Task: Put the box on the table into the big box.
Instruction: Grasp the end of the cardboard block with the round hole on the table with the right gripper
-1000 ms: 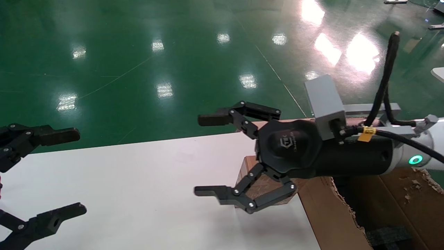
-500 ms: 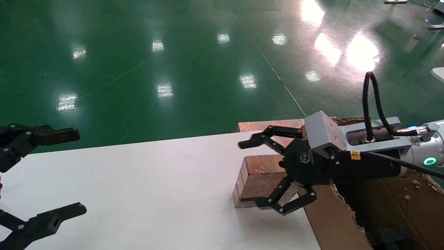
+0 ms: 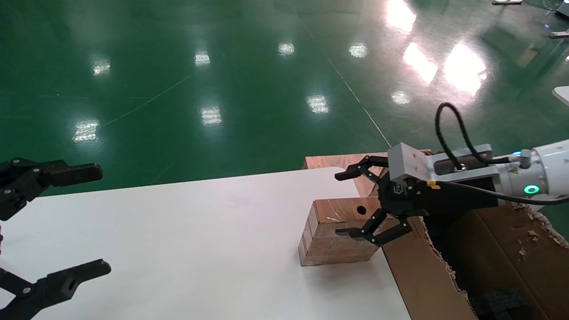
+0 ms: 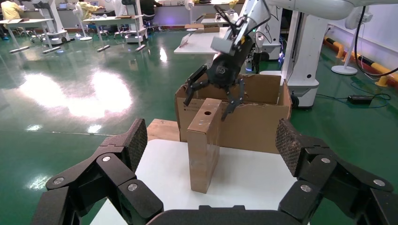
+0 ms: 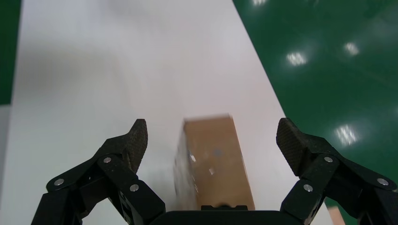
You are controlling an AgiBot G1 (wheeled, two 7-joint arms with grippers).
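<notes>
The small brown box (image 3: 331,242) stands on its narrow side on the white table (image 3: 178,244), its round hole facing up, close against the big box (image 3: 422,275). My right gripper (image 3: 341,204) is open over the box's end nearest the big box, one finger on each side, not gripping. The right wrist view shows the box (image 5: 216,164) between the open fingers of that gripper (image 5: 213,135). My left gripper (image 3: 100,218) is open and empty at the table's left. In the left wrist view it (image 4: 211,140) faces the box (image 4: 204,140).
The big box has ragged torn edges and black foam (image 3: 498,302) inside, and stands off the table's right end. A reddish-brown wooden board (image 3: 329,161) lies behind the table's far right corner. Green shiny floor lies beyond.
My right gripper has drawn back to the right and dropped lower, uncovering the small box; its open fingers now straddle the box's top. The left gripper has not moved.
</notes>
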